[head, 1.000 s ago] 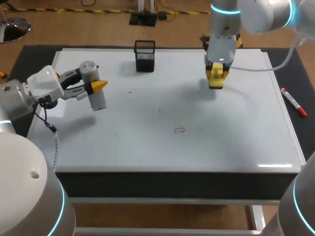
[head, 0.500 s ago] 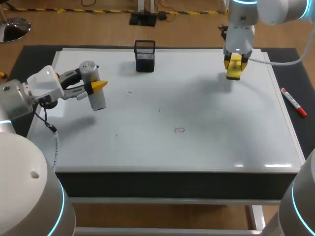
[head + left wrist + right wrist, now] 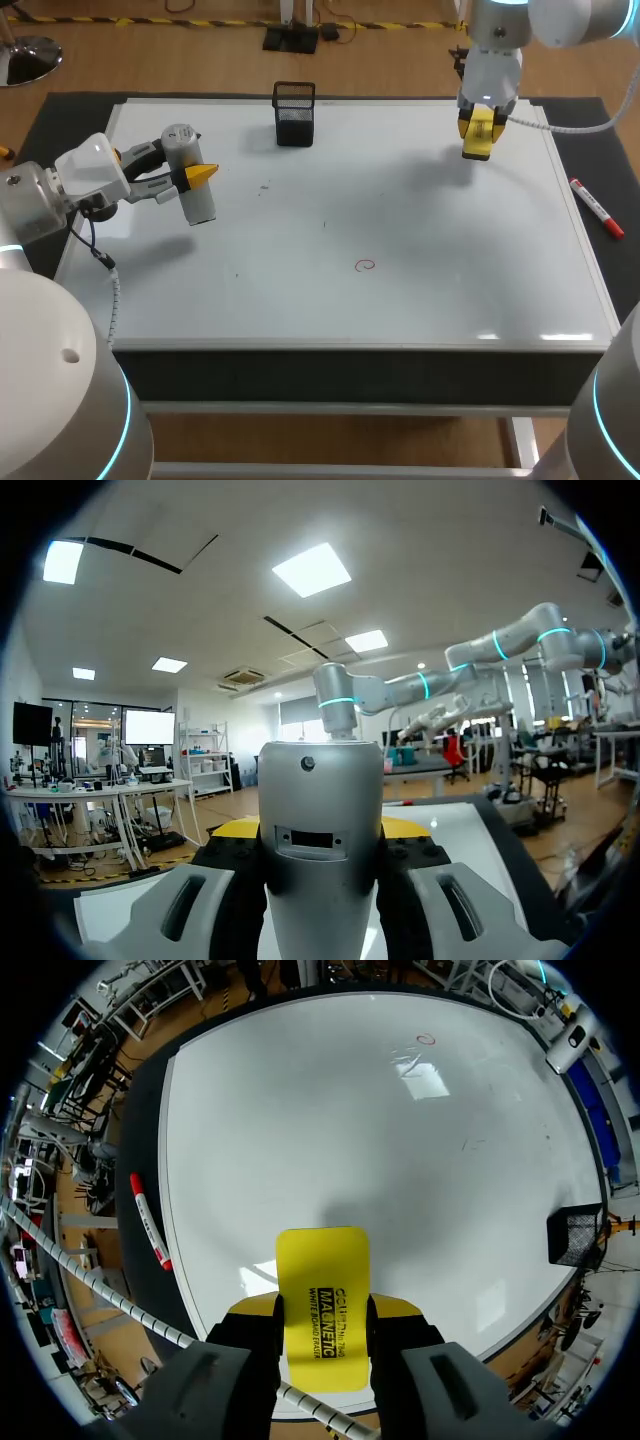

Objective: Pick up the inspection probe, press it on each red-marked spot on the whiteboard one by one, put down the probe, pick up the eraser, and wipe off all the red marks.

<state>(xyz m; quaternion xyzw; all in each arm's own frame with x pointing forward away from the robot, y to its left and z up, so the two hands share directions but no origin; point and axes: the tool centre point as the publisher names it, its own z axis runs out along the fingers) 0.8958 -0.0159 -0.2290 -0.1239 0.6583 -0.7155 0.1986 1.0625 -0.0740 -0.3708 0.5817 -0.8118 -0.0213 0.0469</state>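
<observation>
The silver cylindrical probe (image 3: 192,190) is held above the left part of the whiteboard (image 3: 450,280), with my left gripper (image 3: 190,177) shut on it. In the left wrist view the probe (image 3: 320,790) stands between the fingers of that gripper (image 3: 320,842). My right gripper (image 3: 478,132) is over the board's far right part, shut on the yellow eraser (image 3: 476,148). The right wrist view has the eraser (image 3: 322,1270) clamped in the gripper (image 3: 322,1316) above bare board. A small red circle mark (image 3: 366,265) (image 3: 427,1038) is drawn near the board's middle front.
A black mesh basket (image 3: 294,113) (image 3: 573,1236) stands at the board's far edge, left of centre. A red marker (image 3: 597,208) (image 3: 150,1222) lies on the dark mat just right of the board. Faint dark specks dot the board's left half.
My right arm has carried the eraser to the right and toward the far edge of the board. The left arm and the probe have stayed put.
</observation>
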